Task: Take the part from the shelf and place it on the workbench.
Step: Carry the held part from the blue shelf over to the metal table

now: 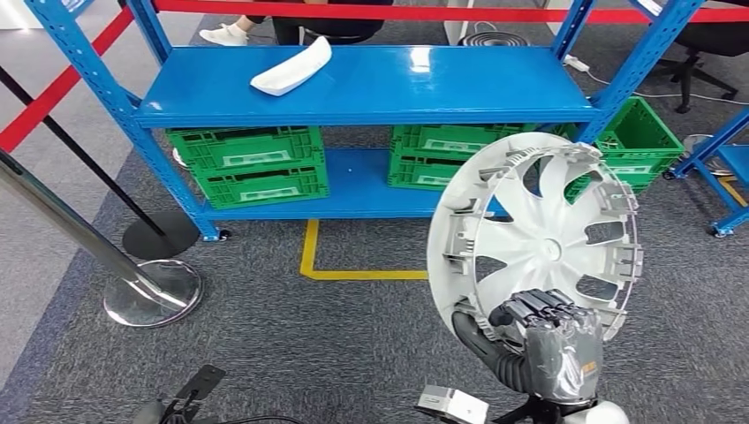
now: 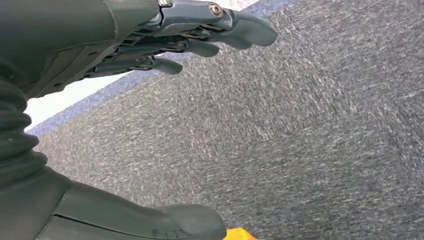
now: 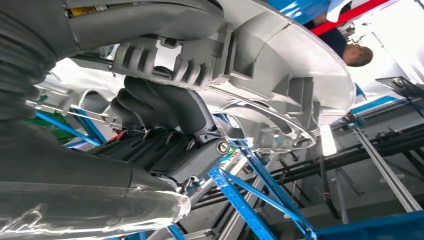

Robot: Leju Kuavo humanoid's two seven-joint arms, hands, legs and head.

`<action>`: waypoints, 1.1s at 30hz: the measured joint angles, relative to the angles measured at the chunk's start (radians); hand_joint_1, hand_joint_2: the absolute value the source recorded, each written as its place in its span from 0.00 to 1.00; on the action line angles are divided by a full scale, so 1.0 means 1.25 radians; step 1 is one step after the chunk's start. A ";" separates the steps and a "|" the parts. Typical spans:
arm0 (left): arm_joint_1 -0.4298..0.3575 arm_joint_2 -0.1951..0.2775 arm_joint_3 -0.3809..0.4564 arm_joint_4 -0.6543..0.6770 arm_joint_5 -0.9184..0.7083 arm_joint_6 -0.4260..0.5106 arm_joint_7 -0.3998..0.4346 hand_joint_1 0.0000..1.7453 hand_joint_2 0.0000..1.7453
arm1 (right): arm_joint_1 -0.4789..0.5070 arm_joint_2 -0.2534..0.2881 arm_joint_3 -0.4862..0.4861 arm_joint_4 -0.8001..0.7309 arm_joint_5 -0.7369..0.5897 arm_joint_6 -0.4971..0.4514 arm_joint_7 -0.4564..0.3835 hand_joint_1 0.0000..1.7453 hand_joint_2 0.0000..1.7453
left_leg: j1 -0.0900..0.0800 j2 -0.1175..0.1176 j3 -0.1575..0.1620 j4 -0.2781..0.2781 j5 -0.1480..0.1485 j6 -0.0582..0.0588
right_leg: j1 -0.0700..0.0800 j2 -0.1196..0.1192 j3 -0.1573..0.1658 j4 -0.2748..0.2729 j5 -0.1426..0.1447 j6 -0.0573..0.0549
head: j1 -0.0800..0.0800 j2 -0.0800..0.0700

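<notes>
head view: right robot hand (image 1: 549, 340) grasps the wheel cover (image 1: 536, 231) by its lower rim, upright for carrying, while the left robot hand (image 2: 150, 45) hangs released.

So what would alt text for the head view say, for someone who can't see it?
The robot's right hand grips the lower rim of a silver wheel cover, held upright above grey carpet. Behind stands a blue shelf with a white curved part on top and green crates below.

Silver spoked wheel cover (image 1: 536, 237), upright, inner side showing, gripped by right hand (image 1: 549, 340) at its lower rim
</notes>
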 joint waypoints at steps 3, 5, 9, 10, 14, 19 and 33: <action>0.000 0.001 0.000 0.000 0.000 0.000 0.000 0.00 1.00 | 0.011 0.000 -0.009 -0.003 -0.003 0.000 -0.005 1.00 1.00 | -0.001 0.001 0.001 0.000 0.000 0.000 | 0.000 0.000 -0.014 0.032 0.010 0.000 | 0.000 0.000; 0.000 0.000 0.000 0.000 0.000 0.000 0.000 0.00 1.00 | 0.016 0.000 -0.016 -0.009 -0.005 0.000 -0.011 1.00 1.00 | -0.001 0.001 0.003 0.001 -0.001 -0.001 | 0.000 -0.006 0.040 -0.076 0.061 -0.004 | 0.000 0.000; 0.000 -0.001 0.000 0.000 0.004 0.000 0.000 0.00 1.00 | 0.025 0.000 -0.030 -0.024 -0.014 0.000 -0.024 1.00 1.00 | -0.006 0.003 0.000 0.002 0.001 -0.015 | 0.006 -0.011 0.092 -0.175 0.087 -0.017 | -0.002 0.000; 0.000 -0.001 0.000 0.000 0.005 0.000 0.000 0.00 1.00 | 0.027 0.000 -0.033 -0.027 -0.015 0.000 -0.025 1.00 1.00 | -0.005 0.004 -0.001 0.002 0.001 -0.020 | 0.005 -0.009 0.090 -0.176 0.089 -0.022 | -0.002 0.000; 0.000 -0.001 0.000 0.000 0.005 0.000 0.000 0.00 1.00 | 0.033 0.000 -0.044 -0.036 -0.017 0.000 -0.026 1.00 1.00 | -0.004 0.003 -0.045 0.104 -0.067 -0.035 | 0.000 -0.004 0.088 -0.182 0.097 -0.040 | -0.005 0.000; 0.002 -0.002 0.000 0.000 0.006 0.000 0.000 0.00 1.00 | 0.041 0.000 -0.050 -0.038 -0.027 0.000 -0.034 1.00 1.00 | -0.003 0.001 -0.072 0.178 -0.071 -0.036 | 0.000 0.015 0.085 -0.182 0.100 -0.040 | -0.005 0.000; 0.003 -0.003 0.001 0.000 0.008 0.000 0.000 0.00 1.00 | 0.072 0.000 -0.084 -0.054 -0.071 -0.001 -0.063 1.00 1.00 | 0.001 0.017 0.012 -0.003 -0.007 0.001 | -0.003 0.000 -0.034 0.048 0.007 0.004 | 0.004 0.000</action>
